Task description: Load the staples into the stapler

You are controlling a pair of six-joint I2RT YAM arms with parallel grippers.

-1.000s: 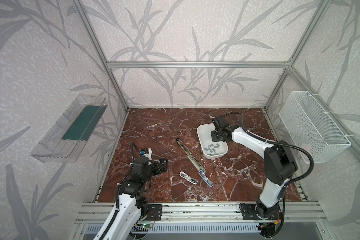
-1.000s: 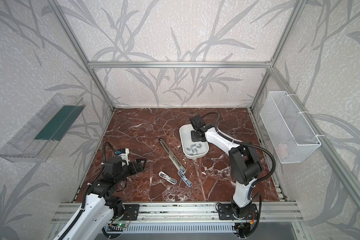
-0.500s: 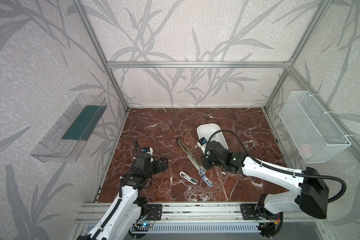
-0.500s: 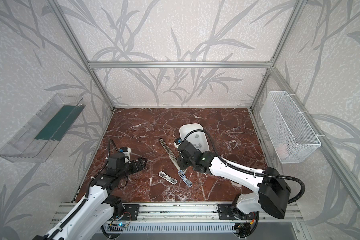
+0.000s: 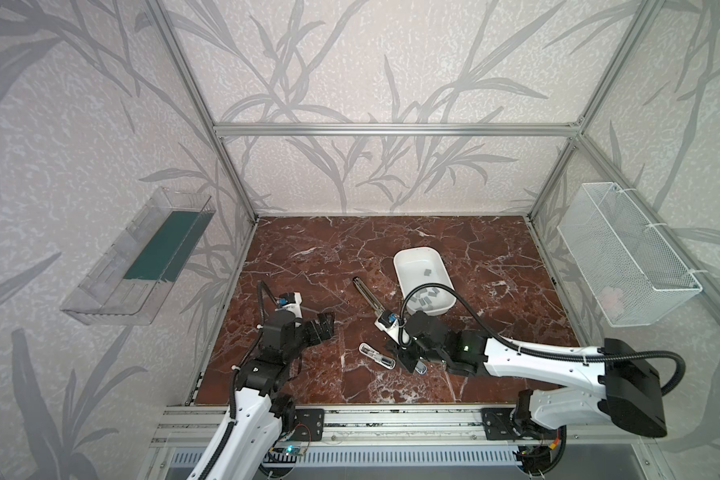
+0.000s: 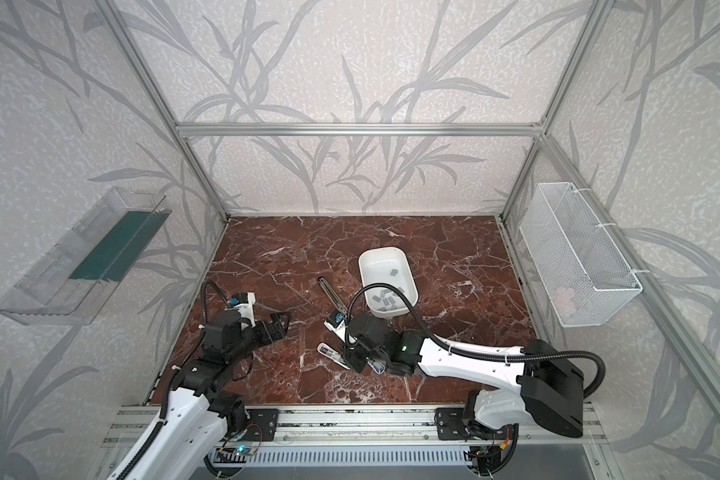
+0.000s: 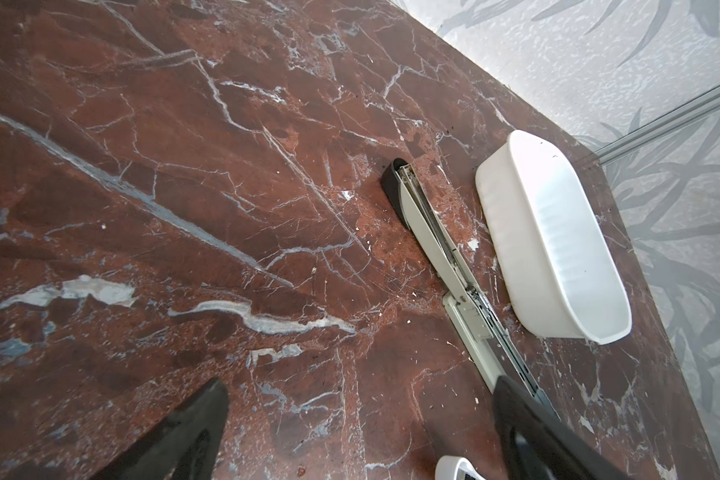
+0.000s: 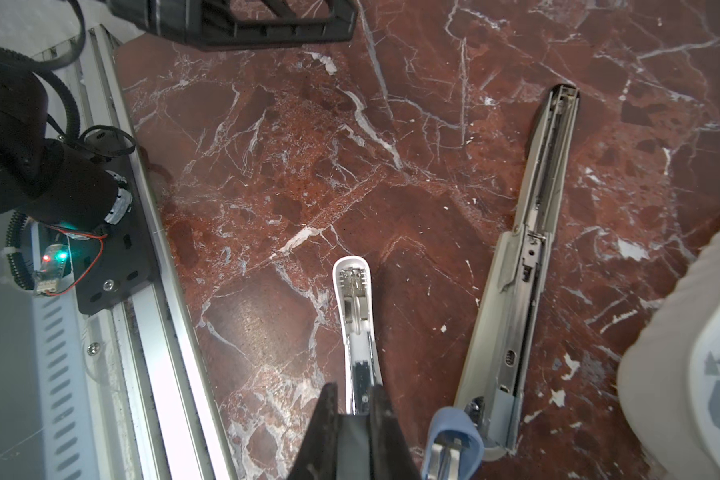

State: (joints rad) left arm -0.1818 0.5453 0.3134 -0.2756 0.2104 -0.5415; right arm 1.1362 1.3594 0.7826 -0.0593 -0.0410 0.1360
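"Where are the staples point(image 5: 428, 297) sitting?"

"All but the strip in the right gripper are lying in the white tray point(image 5: 406, 266), a bit right of the middle of the counter point(image 5: 308, 257). Most are bunching at the tray's near end. One is lying alone farther back."

"What is the right gripper point(image 8: 355, 399) doing?"

"It is hanging low at the near middle. Its fingers point(image 8: 325, 428) are sitting close together, and a grey strip of staples is showing between them. They are pinching it."

"And the left gripper point(image 5: 328, 328)?"

"It is hovering at the near left. Its fingers point(image 7: 196, 428) are standing wide apart and holding nothing."

"Is a stapler lying there?"

"Yes. A long grey stapler point(image 5: 366, 296) is lying open and flat just left of the tray, not touching it."
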